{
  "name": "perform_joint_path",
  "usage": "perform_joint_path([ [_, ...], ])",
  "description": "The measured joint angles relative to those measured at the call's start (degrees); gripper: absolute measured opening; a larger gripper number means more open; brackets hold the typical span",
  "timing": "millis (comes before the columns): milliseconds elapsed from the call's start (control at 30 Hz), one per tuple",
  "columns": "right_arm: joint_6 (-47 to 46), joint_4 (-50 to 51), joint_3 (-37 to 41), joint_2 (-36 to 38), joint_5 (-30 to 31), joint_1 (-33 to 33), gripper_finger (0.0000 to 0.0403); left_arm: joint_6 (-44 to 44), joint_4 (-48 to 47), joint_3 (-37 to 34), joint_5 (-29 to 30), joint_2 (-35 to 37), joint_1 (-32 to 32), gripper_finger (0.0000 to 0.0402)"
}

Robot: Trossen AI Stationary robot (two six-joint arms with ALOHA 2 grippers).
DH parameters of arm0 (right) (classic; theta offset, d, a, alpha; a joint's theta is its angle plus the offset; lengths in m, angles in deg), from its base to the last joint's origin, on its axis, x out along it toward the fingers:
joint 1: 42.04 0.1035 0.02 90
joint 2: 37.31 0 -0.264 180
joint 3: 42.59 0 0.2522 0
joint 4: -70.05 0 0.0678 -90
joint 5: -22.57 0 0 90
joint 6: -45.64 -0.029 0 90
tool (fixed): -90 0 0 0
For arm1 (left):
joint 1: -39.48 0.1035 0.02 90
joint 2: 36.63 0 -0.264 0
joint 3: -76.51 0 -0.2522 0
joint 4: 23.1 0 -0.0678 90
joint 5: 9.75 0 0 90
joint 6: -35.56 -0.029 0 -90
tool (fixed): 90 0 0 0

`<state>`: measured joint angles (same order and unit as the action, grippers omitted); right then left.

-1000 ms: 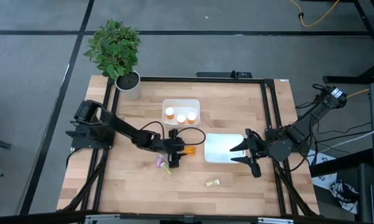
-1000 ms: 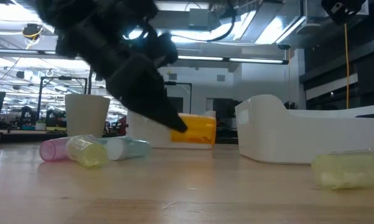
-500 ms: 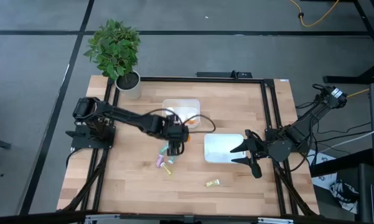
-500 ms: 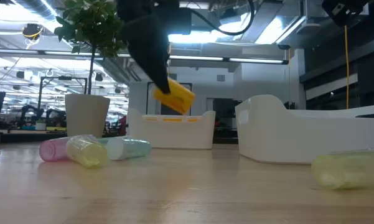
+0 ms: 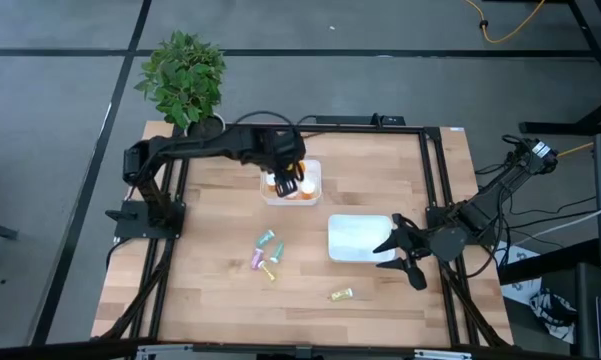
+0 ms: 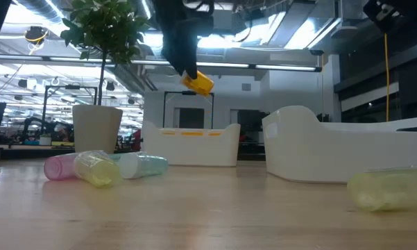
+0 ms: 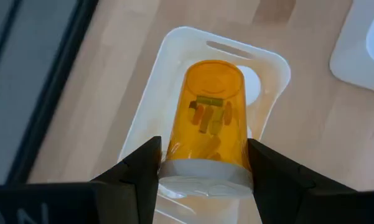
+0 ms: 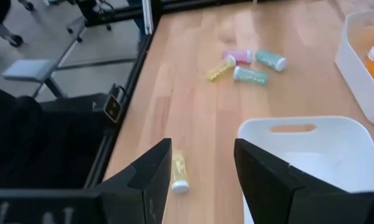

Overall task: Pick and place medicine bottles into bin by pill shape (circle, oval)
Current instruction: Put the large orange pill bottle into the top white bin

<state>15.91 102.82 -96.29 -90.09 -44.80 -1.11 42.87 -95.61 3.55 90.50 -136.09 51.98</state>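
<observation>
A: The left tool [image 5: 289, 182] is seen above the far bin [image 5: 314, 170], toward twelve o'clock on the counter [image 5: 380, 170], and an orange bottle [image 7: 206, 127] is clamped between its fingers [image 7: 143, 165] — white cap toward the wrist, base pointing down at the bin.

B: Confirmed from counter level: the orange bottle is held tilted in the air, above the bin's rim, touching nothing below.

A: Oblong pills can be made out through its orange wall in the left wrist view. Inside the bin, white-capped orange bottles [image 5: 306, 186] are already lying.

B: And the right tool [image 5: 404, 258]?

A: It is parked at three o'clock, just beside the second bin [image 5: 340, 240], at that bin's three o'clock edge. Its fingers [image 8: 150, 177] are spread apart with nothing between them — open and idle.

B: The loose bottles?

A: A cluster is left near the counter's middle, toward seven o'clock of the far bin: a teal bottle [image 5: 267, 237], a green bottle [image 5: 276, 251], a pink bottle [image 5: 257, 260] and a yellow bottle [image 5: 269, 271], all lying on their sides, close together. From counter level the pink, yellow and a pale teal one appear bunched, overlapping in that view.

B: One more is noted apart.

A: Yes, a second yellow bottle [image 5: 340, 294] is lying alone toward five o'clock, near the counter's near edge, well apart from the cluster. A potted plant [image 5: 185, 85] is standing at the ten o'clock corner.
</observation>
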Motion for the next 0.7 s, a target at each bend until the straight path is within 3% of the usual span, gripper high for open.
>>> perform_joint_path([
  [267,0.2,0.8,0.0,0.0,0.2,0.0,0.0176,2.5,-8.1,0.0,-5.7,0.0,-1.2,0.0188],
  [500,0.0,0.8,0.0,0.0,0.2,0.0,0.0176,13.4,-25.3,0.0,-5.8,-0.4,-7.5,0.0188],
  [700,0.0,0.8,0.0,0.0,0.2,0.0,0.0176,19.2,-27.8,-4.2,-10.8,-0.4,-14.3,0.0188],
])
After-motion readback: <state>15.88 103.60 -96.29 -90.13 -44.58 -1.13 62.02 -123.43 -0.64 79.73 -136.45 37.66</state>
